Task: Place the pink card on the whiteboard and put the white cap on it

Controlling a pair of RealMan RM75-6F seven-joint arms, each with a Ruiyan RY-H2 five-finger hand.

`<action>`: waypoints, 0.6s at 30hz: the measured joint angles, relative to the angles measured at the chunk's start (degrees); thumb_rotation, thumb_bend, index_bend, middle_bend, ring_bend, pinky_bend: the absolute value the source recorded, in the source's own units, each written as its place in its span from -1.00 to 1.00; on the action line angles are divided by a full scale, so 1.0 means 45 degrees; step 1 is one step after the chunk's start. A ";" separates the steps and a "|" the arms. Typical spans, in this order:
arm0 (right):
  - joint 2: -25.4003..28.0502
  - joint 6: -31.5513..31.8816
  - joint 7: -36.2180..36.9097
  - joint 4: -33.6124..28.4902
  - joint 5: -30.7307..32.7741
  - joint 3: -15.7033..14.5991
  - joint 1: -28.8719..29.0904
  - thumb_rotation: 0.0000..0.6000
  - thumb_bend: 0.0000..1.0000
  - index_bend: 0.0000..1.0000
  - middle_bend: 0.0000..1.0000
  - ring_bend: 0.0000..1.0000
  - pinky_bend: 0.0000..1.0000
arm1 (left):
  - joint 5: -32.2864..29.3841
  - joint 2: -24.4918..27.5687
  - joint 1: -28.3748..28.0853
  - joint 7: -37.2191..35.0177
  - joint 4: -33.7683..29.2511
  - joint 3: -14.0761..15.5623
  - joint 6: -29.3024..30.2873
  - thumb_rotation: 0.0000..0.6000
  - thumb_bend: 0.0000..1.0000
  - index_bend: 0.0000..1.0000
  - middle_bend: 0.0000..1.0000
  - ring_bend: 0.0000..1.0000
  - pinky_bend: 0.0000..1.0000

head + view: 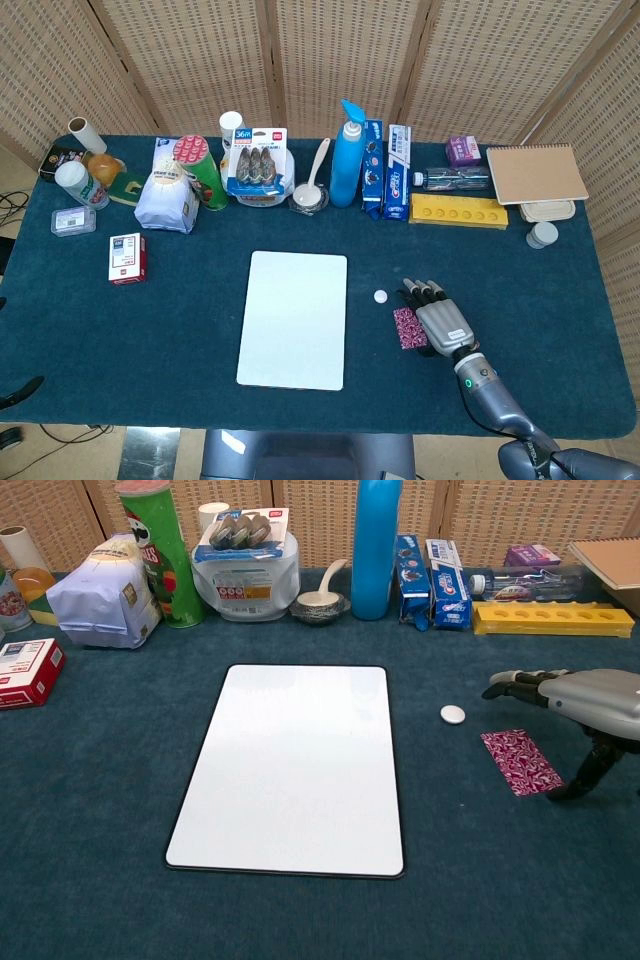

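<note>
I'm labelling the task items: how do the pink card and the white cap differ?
The pink card is a flat, patterned rectangle; the white cap is a small, plain round disc. The card lies beside the right hand, while the cap lies nearer the whiteboard. Both rest on the blue cloth, off the board, unheld.

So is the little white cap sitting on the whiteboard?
No, the white cap lies on the blue cloth, to the right of the whiteboard and apart from it.

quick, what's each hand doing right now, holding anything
Left hand: not in either view.
Right hand: open, fingers apart, holding nothing, beside the patterned pink card lying on the blue cloth.
</note>
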 measured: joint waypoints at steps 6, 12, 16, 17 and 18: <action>-0.0012 -0.0159 -0.0360 -0.0202 0.0381 -0.0030 0.0158 1.00 -1.00 -0.71 -1.00 -1.00 -1.00 | -0.0003 0.0020 0.0029 -0.0149 0.0056 -0.0002 0.0074 1.00 -0.91 -1.00 -1.00 -1.00 -0.90; 0.0000 -0.0270 -0.0549 -0.0299 0.0653 -0.0035 0.0291 1.00 -0.99 -0.65 -1.00 -1.00 -1.00 | 0.0008 0.0025 0.0021 -0.0149 0.0068 0.0000 0.0062 1.00 -0.91 -1.00 -1.00 -1.00 -0.90; 0.0047 -0.0370 -0.0672 -0.0431 0.0849 -0.0001 0.0411 1.00 -0.97 -0.62 -1.00 -1.00 -1.00 | -0.0002 0.0019 0.0012 -0.0108 0.0050 -0.0003 0.0037 1.00 -0.91 -1.00 -1.00 -1.00 -0.90; 0.0054 -0.0388 -0.0725 -0.0446 0.0878 0.0003 0.0438 1.00 -0.97 -0.61 -1.00 -1.00 -1.00 | -0.0003 0.0018 0.0011 -0.0091 0.0043 -0.0003 0.0033 1.00 -0.91 -1.00 -1.00 -1.00 -0.90; 0.0062 -0.0408 -0.0782 -0.0465 0.0926 0.0010 0.0467 1.00 -0.97 -0.60 -1.00 -1.00 -1.00 | -0.0007 0.0015 0.0010 -0.0075 0.0035 -0.0005 0.0029 1.00 -0.91 -1.00 -1.00 -1.00 -0.90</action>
